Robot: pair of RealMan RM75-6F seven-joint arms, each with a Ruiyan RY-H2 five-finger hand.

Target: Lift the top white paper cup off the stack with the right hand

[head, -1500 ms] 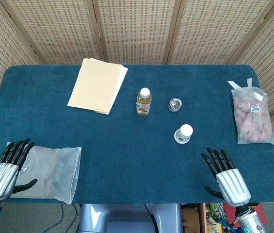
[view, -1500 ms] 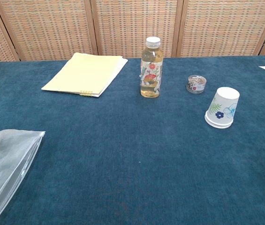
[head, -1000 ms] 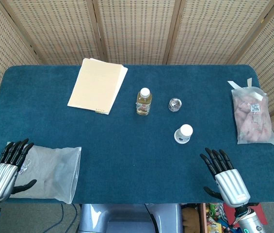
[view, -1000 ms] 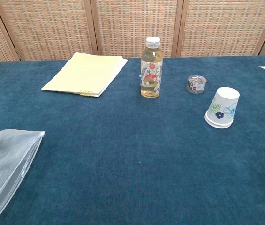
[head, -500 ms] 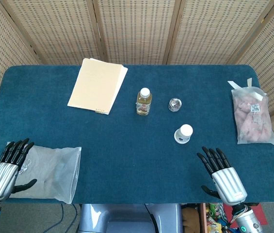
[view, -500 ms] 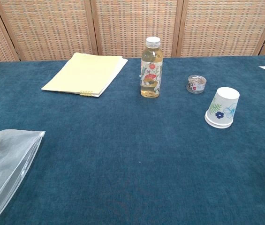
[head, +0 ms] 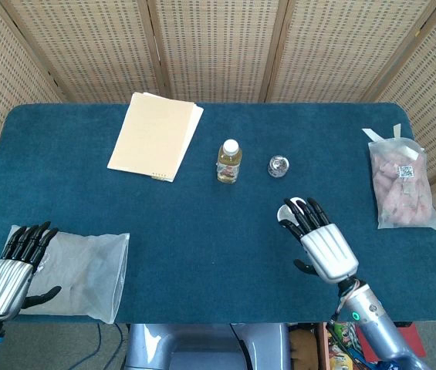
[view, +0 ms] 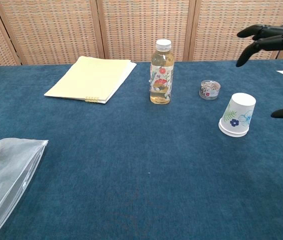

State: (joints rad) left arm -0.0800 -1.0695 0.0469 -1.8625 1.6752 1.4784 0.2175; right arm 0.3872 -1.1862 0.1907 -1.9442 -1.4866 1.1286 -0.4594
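Fingers (head: 307, 213) of the right hand (head: 322, 245) are spread apart and hold nothing; from the head view they hover over the white paper cup stack (view: 237, 114), and from the chest view we see them raised above it, with the thumb off to the right of the cup and not touching it. The stack stands upside down, rim on the blue desk (head: 202, 231), right of center, and its outer cup bears a blue flower print. The left hand (head: 9, 270) rests at the near left edge, fingers spread and holding nothing, beside a clear plastic bag (head: 86, 274). Further back we see a small juice bottle (head: 229, 161), a little clear jar (head: 278, 166), a yellow notepad (head: 156, 135), and at the far right a bag of pink items (head: 401, 185).
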